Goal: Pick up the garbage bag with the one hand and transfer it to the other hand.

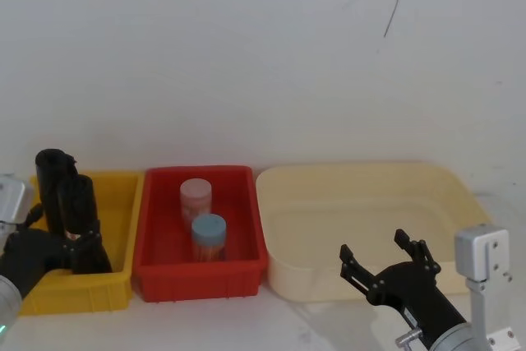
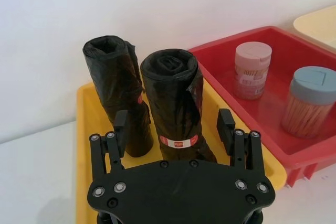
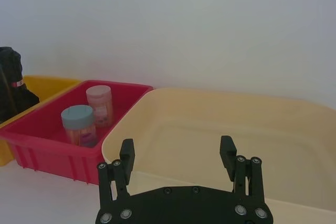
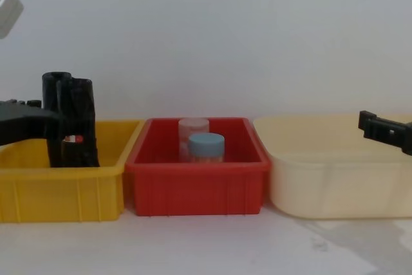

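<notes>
Two black rolls stand upright in the yellow bin (image 1: pixel 111 285). The nearer roll is the garbage bag (image 2: pixel 170 98), with a red-and-white sticker low on its side. It also shows in the head view (image 1: pixel 80 199) and the chest view (image 4: pixel 82 120). My left gripper (image 2: pixel 174 121) is open, one finger on each side of the bag's lower half with a gap at each. It reaches in from the left (image 1: pixel 82 244). My right gripper (image 1: pixel 374 246) hangs open over the near rim of the cream tub (image 1: pixel 362 195), holding nothing.
The second black roll (image 2: pixel 113 77) stands just behind the bag, close to one left finger. A red bin (image 1: pixel 197 277) in the middle holds a pink-lidded jar (image 1: pixel 196 197) and a blue-lidded jar (image 1: pixel 209 236). A white wall stands close behind the bins.
</notes>
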